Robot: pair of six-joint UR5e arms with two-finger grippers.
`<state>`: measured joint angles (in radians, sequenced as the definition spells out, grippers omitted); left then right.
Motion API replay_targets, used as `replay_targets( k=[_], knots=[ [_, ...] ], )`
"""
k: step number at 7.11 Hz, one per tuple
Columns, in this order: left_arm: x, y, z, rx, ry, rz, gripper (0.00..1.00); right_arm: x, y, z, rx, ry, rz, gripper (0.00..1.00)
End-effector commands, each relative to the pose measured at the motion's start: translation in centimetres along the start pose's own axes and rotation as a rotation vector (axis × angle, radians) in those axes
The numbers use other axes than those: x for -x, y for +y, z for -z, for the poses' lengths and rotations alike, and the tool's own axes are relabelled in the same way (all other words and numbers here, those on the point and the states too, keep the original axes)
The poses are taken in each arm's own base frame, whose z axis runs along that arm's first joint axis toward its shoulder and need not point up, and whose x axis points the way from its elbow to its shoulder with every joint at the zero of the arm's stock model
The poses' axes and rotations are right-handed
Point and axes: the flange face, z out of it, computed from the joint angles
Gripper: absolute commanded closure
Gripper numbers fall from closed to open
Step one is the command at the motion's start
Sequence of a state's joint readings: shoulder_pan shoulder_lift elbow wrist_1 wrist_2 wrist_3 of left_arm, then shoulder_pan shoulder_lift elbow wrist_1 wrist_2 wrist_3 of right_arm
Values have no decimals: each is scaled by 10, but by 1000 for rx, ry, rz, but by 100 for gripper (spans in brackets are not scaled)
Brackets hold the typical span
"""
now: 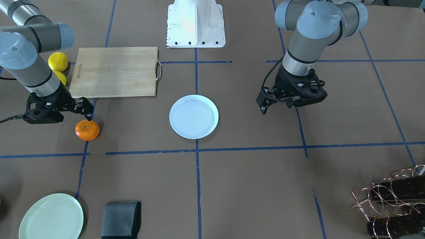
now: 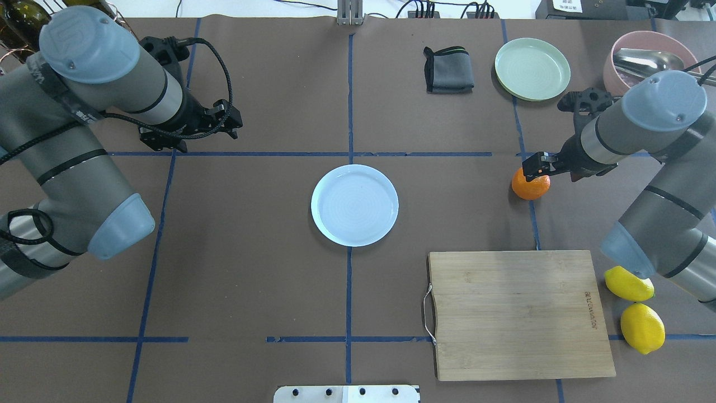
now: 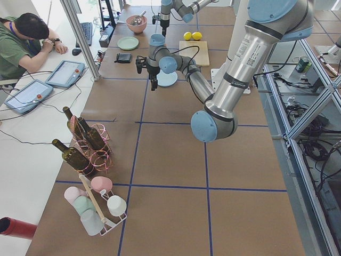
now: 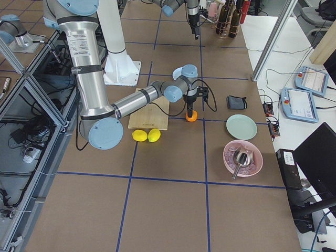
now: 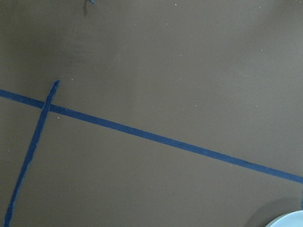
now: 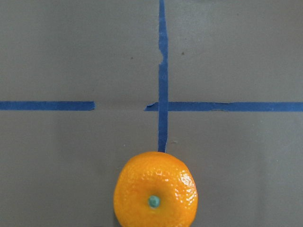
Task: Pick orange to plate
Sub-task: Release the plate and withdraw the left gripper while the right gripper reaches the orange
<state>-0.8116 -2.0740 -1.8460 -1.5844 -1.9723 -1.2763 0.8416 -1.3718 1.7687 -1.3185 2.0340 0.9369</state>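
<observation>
The orange [image 2: 530,184] lies on the brown table at the right, on a blue tape line, well apart from the pale bluish-white plate [image 2: 354,205] at the table's middle. My right gripper [image 2: 534,168] hangs just above the orange's far side, its fingers are wide open, and it holds nothing. In the front view the orange [image 1: 87,129] sits right below that gripper [image 1: 89,114], and the plate [image 1: 194,116] is bare. The right wrist view shows the orange [image 6: 155,191] low in the frame. My left gripper [image 2: 234,127] hovers far left, is wide open and holds nothing.
A wooden cutting board [image 2: 520,313] lies near the robot at the right, with two lemons [image 2: 629,284] beside it. A pale green plate [image 2: 532,68], a folded grey cloth [image 2: 447,70] and a pink bowl [image 2: 643,56] stand at the far right. A wire bottle rack [image 1: 391,199] is far left.
</observation>
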Motion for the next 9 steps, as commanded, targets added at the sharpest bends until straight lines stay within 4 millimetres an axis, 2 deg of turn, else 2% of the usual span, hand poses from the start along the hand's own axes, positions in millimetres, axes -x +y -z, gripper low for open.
replay_targets(
  k=[1, 3, 5, 9],
  knots=[
    [16, -9, 8, -12, -11, 0, 0, 16, -15, -22, 9, 21, 7, 0],
    [17, -11, 9, -14, -13, 3, 0, 16, -15, -31, 21, 30, 7, 0],
    [18, -10, 10, -14, -11, 4, 0, 19, -8, -44, 30, 49, 18, 0],
    [23, -9, 8, -13, -17, 6, 0, 20, -8, -52, 39, 58, 20, 0]
  ],
)
